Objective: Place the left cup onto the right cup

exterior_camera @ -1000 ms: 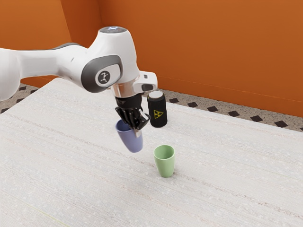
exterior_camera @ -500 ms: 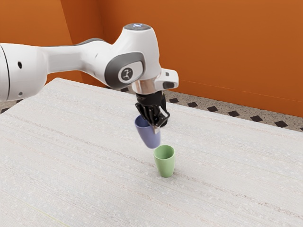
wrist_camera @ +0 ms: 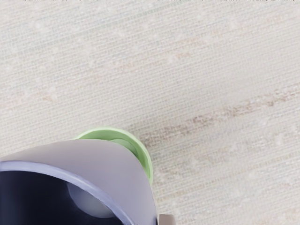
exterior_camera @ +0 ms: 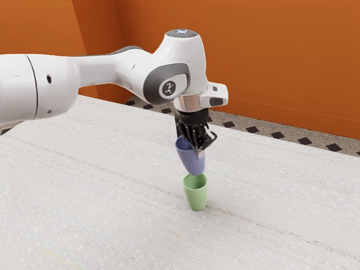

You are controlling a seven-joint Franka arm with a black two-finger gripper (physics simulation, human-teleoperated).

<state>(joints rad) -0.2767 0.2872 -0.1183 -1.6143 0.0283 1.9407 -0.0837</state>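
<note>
My black gripper (exterior_camera: 197,142) is shut on the rim of a lavender cup (exterior_camera: 190,161), which hangs tilted in the air. Its base sits just above the mouth of the green cup (exterior_camera: 196,192), which stands upright on the white table (exterior_camera: 84,185). Under my hand in the wrist view, the lavender cup (wrist_camera: 93,168) looms large and covers most of the green cup (wrist_camera: 140,150), whose rim peeks out beyond it.
An orange wall (exterior_camera: 270,50) runs behind the table, with a strip of dark-diamond floor (exterior_camera: 281,135) along the table's far edge. Bare tabletop surrounds the green cup on all sides.
My arm has carried the lavender cup toward the exterior view's right, from beside the green cup to directly over it. The black canister seen a second ago is now hidden behind my hand.
</note>
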